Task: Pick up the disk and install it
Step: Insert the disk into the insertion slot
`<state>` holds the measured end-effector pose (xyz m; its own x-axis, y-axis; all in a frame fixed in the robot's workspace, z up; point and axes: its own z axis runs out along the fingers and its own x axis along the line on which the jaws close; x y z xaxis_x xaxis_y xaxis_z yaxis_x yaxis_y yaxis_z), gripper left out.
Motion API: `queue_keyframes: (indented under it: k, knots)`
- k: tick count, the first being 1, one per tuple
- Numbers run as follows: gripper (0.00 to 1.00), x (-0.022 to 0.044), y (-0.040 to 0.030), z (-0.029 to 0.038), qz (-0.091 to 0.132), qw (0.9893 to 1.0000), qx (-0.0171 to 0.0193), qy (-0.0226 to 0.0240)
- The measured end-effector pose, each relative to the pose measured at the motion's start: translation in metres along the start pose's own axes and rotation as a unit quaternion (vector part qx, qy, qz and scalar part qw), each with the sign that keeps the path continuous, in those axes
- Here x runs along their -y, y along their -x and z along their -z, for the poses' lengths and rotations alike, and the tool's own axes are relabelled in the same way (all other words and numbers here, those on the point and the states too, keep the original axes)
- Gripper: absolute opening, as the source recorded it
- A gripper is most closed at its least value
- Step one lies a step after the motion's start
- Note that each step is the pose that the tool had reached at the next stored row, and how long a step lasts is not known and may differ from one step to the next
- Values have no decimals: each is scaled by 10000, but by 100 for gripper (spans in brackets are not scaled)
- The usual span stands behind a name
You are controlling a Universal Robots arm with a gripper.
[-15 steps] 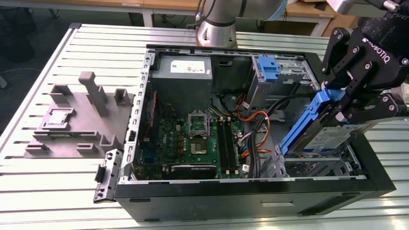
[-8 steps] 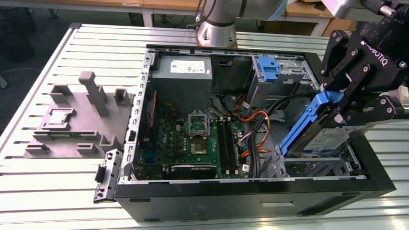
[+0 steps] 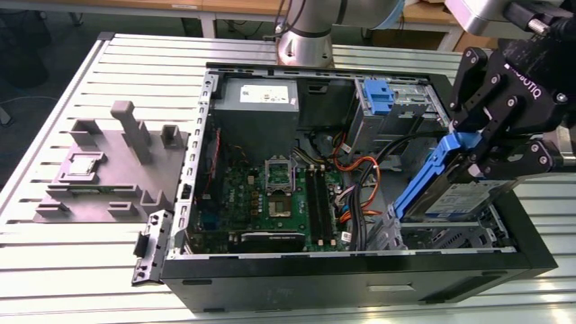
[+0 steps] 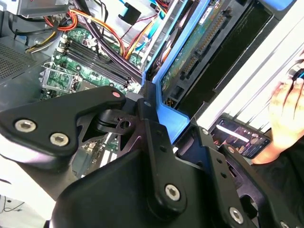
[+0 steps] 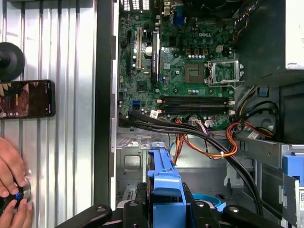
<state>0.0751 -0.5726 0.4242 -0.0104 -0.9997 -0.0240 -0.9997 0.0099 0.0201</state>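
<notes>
Where jaws clamp, disk [image 3: 443, 182] tilted lengthwise.

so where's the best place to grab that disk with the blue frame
By the blue frame's end tab, coming from above, as the pincer does now. The disk hangs tilted over the open computer case, so its upper end is the free part, and the plastic tab spares the metal body.

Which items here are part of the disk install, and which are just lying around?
Job:
disk, tilted over the case's drive bay
gripper, shut on the disk
computer case

Lying about:
grey fixture on the table
phone
a person's hand
</notes>
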Motion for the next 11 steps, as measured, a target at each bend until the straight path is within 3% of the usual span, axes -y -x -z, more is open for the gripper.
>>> queue_keyframes:
  k: [11]
  knots:
    - [37,3,-9,-71,0,10000,-1,0]
